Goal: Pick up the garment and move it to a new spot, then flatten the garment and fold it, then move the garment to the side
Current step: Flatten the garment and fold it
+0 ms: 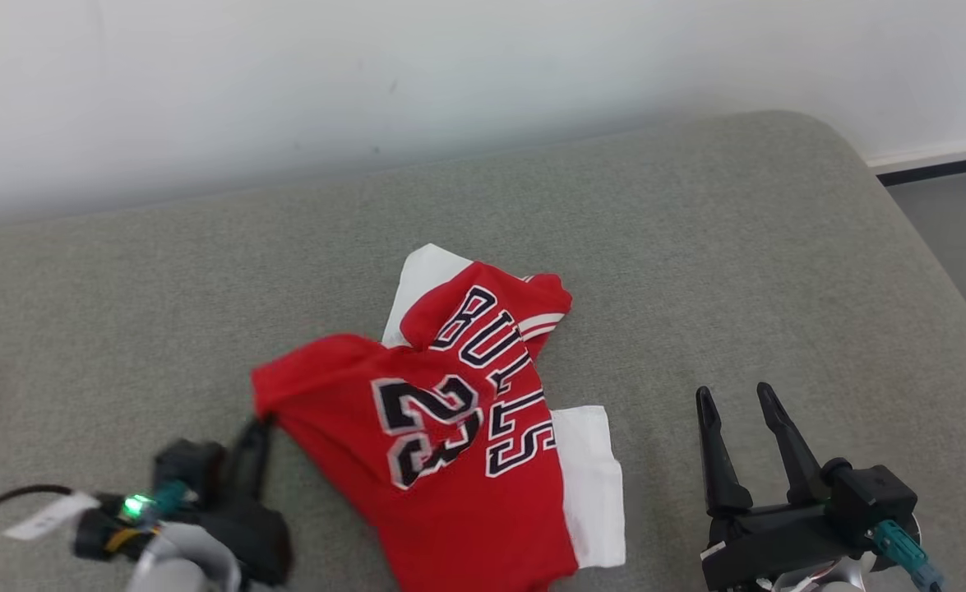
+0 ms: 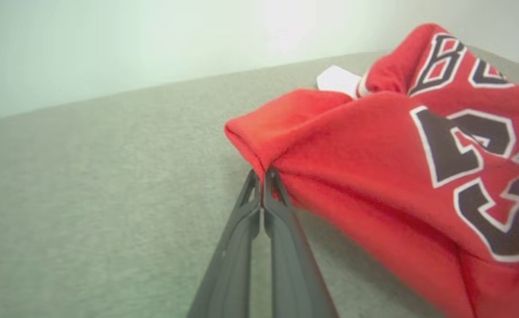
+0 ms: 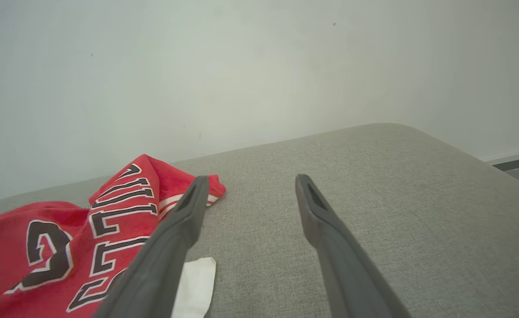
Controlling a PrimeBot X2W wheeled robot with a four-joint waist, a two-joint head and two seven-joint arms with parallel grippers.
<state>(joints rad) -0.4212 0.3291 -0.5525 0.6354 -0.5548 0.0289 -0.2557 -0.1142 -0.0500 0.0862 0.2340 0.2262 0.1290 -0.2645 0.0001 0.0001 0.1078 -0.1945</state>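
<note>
Red garment [image 1: 450, 460] being pulled out to flatten it
Left gripper [image 2: 263, 173] is clamping its corner; right gripper [image 1: 734, 393] waiting beside it, jaws wide.

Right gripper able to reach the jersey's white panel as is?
Probably yes. The right gripper is open, and only bare grey cushion lies between it and the white panel of the jersey.

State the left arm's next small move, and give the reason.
Probably draw the left end effector outward a little, then let go: it is shut on an edge fold of the red jersey, which lies crumpled on the grey cushion and is being flattened. The right end effector stands open, apart from the cloth.
</note>
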